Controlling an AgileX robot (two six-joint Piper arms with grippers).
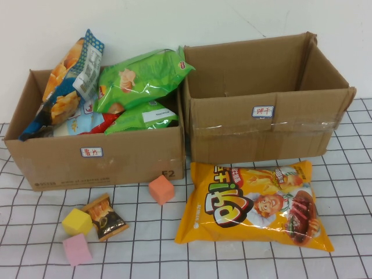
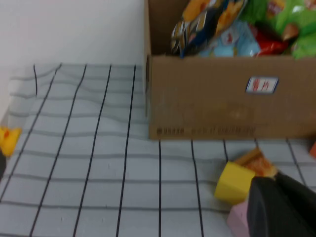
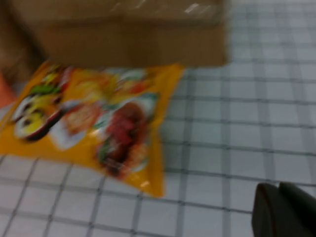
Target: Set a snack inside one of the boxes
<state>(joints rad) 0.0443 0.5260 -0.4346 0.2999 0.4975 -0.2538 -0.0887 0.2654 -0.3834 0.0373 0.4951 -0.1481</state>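
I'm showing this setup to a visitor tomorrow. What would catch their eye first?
Probably the big yellow chip bag lying flat before the empty right box, then the left box overflowing with snack bags. Three foam cubes and a small snack pack lie in front of it. Each end effector, left and right, shows only in its wrist view.

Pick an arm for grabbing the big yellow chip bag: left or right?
Right, probably. The yellow chip bag lies on the robot's right, before the right box; the right gripper already views it. The left gripper faces the left box.
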